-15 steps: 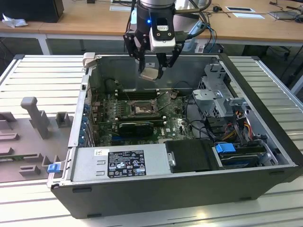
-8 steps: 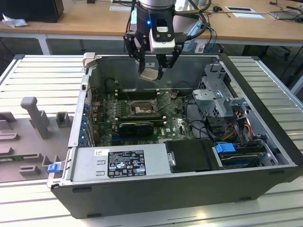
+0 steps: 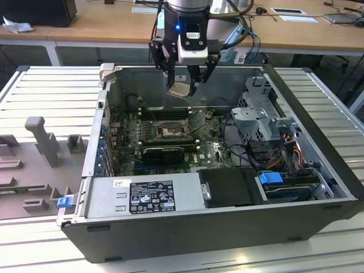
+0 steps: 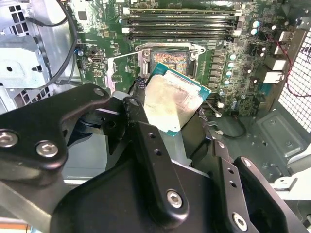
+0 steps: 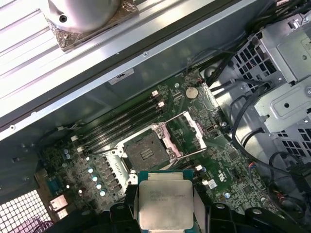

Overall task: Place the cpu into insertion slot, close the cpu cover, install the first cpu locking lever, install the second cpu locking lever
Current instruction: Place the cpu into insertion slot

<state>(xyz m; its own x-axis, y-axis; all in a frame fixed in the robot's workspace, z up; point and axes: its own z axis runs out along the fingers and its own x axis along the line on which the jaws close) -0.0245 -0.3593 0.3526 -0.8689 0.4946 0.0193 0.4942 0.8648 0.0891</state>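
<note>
While the end effector (image 3: 182,90) hangs over the open case (image 3: 227,233), clamped on the cpu (image 5: 166,204), insertion slot (image 3: 169,132) bare at its six o'clock in the exterior view, cpu cover (image 5: 196,129) raised

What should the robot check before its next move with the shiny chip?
1. Grip on the cpu: ok. The gripper is shut on two of its edges, as both wrist views show.
2. Insertion slot empty: ok. Its contact field is bare.
3. Cpu cover out of the way: ok. It stands swung open beside the slot.
4. Cpu clear of the motherboard: ok. In the exterior view it hangs high above the board.
5. Cpu straight over the slot: cannot tell.
6. Cpu corners turned to match the slot: cannot tell.
</note>
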